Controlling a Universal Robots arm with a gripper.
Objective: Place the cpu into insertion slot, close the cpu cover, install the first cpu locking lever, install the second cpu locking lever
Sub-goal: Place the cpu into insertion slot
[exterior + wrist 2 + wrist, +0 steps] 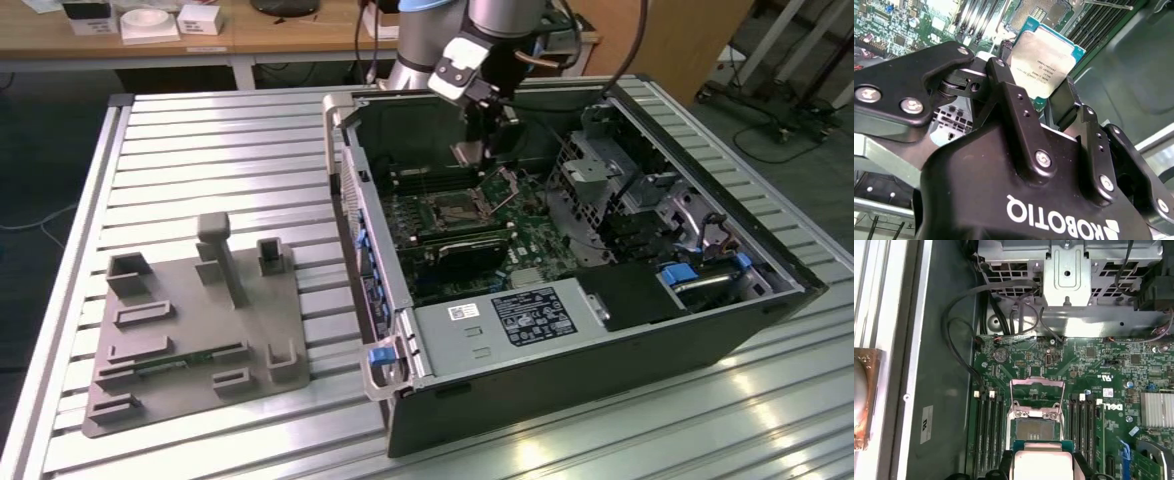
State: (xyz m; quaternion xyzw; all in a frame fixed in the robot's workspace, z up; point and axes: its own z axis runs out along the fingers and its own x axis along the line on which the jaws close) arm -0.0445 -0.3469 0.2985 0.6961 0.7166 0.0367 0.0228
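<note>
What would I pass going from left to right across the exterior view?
Grey moulded fixture plate → blue latch handle → insertion slot → metal drive cage.

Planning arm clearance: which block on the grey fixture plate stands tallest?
The capped post at the far edge of the grey fixture plate; its other blocks are much lower.

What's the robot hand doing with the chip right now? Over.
Gripper shut on cpu, hovering over motherboard. Insertion slot unfilled, cpu cover raised open. Nothing seen blocking the slot.
</note>
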